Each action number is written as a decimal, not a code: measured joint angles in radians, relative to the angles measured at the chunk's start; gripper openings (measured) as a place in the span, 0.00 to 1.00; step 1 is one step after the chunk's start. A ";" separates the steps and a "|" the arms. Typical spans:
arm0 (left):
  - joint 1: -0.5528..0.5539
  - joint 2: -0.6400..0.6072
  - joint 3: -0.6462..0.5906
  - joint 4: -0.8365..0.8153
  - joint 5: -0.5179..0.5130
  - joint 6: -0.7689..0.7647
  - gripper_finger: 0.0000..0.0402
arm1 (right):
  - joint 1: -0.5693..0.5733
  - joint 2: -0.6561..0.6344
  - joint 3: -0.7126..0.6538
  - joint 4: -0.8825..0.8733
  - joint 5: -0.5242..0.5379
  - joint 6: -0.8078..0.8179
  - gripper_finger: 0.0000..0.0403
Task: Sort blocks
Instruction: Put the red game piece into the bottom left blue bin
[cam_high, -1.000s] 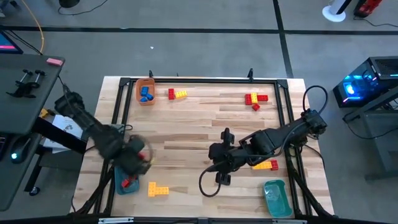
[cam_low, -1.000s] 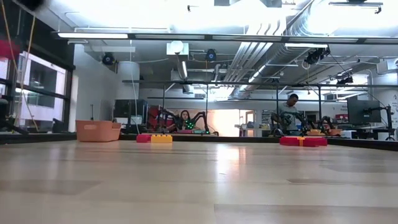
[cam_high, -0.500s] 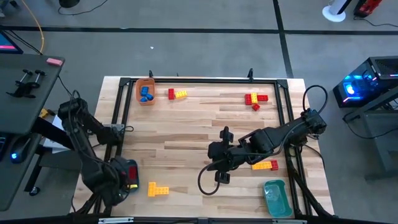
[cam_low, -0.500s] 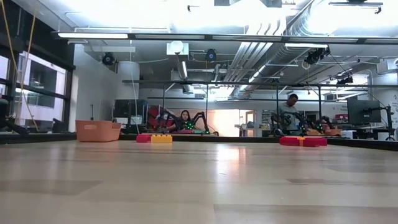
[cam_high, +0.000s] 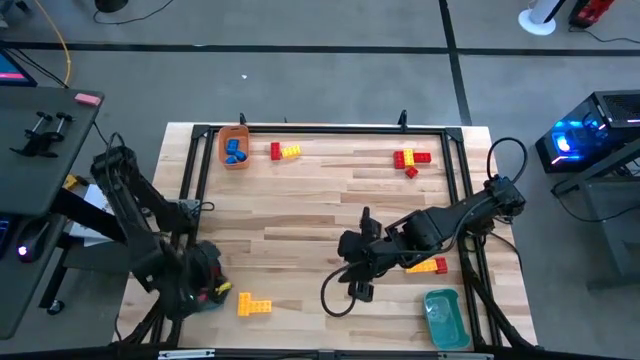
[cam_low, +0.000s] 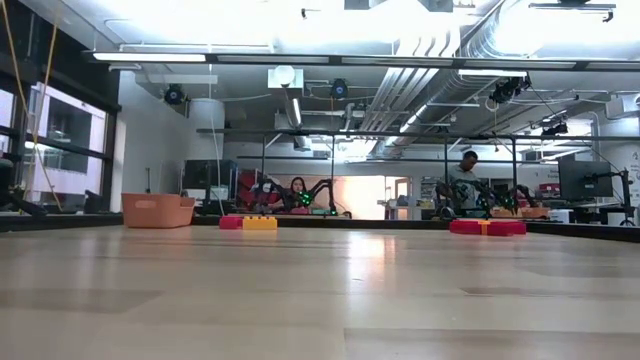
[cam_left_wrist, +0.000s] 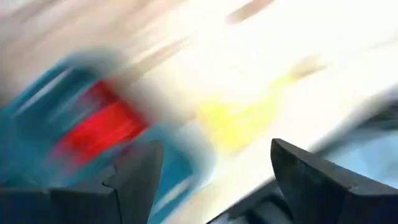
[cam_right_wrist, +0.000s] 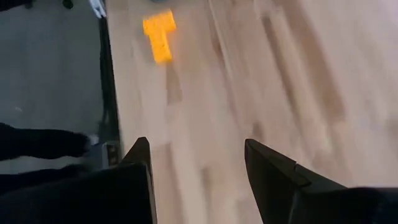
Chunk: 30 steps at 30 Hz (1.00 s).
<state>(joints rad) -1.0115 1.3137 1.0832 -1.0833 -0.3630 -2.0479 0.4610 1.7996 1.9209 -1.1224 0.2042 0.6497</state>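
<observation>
While the left gripper (cam_high: 205, 285) hangs released over the teal tray (cam_left_wrist: 37, 124) at lower left, the small yellow plastic blocks (cam_high: 253, 305) look next; the right gripper (cam_high: 358, 283) waits, released.

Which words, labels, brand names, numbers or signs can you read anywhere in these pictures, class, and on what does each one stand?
None can be read.
The blocks, the orange tray and the teal tray carry no visible print.
The left gripper and right gripper show no markings.
The computer glows blue, without legible text.
The monitor across the room shows nothing readable.
</observation>
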 joint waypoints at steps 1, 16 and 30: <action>0.006 -0.021 0.000 0.050 -0.117 0.062 0.70 | 0.000 0.000 0.000 -0.033 -0.022 0.068 0.35; 0.515 -0.176 -0.292 0.826 0.016 1.043 0.70 | 0.001 -0.007 -0.443 -0.261 -0.333 0.478 0.35; 0.926 -0.244 -0.380 1.247 0.256 1.392 0.70 | -0.367 -0.323 -0.538 -0.207 -0.001 0.633 0.35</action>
<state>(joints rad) -0.0856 1.0696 0.7036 0.1636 -0.1066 -0.6555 0.0941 1.4766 1.3827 -1.3296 0.2033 1.2826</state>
